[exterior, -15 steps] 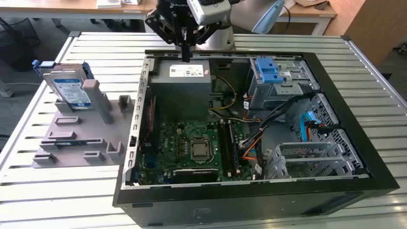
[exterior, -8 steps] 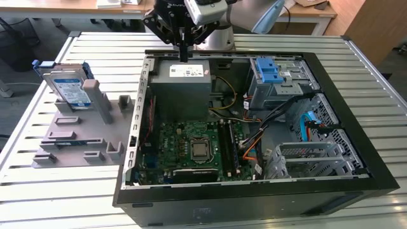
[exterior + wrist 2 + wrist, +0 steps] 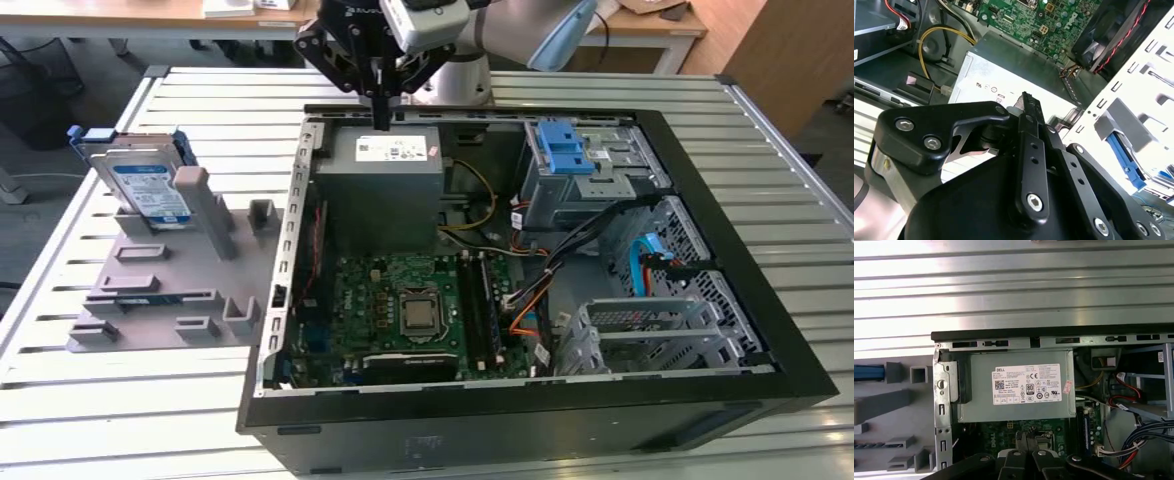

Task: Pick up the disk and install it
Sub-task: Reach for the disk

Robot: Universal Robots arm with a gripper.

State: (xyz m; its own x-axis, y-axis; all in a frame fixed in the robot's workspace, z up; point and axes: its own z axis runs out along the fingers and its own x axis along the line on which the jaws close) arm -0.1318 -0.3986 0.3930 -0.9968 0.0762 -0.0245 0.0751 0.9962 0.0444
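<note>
Closest to the lens was the black linkage of my jaws, and they were closed on each other, holding nothing. They hung point-down above the grey power supply box (image 3: 380, 175), near the back wall of the open computer case (image 3: 534, 430). In the first wrist view its white sticker (image 3: 1026, 384) was directly ahead of the tips.

The disk (image 3: 144, 185) was not under me. It was outside the case, well apart, toward the exterior view's left, standing on edge in the grey holder (image 3: 167, 290) on the slatted surface (image 3: 147, 430). Its long axis pointed upward with a small tilt, its label face was turned to the camera, and it had blue rails on the sides.

Between the jaws and the disk stood the side wall of the case, so I judged that the way there must go over this wall, not through it. Inside the case, the motherboard (image 3: 414, 300) lay low down, and the blue latch (image 3: 561, 145) and the loose cables (image 3: 587, 245) were on the far side from the disk and not in the way.
</note>
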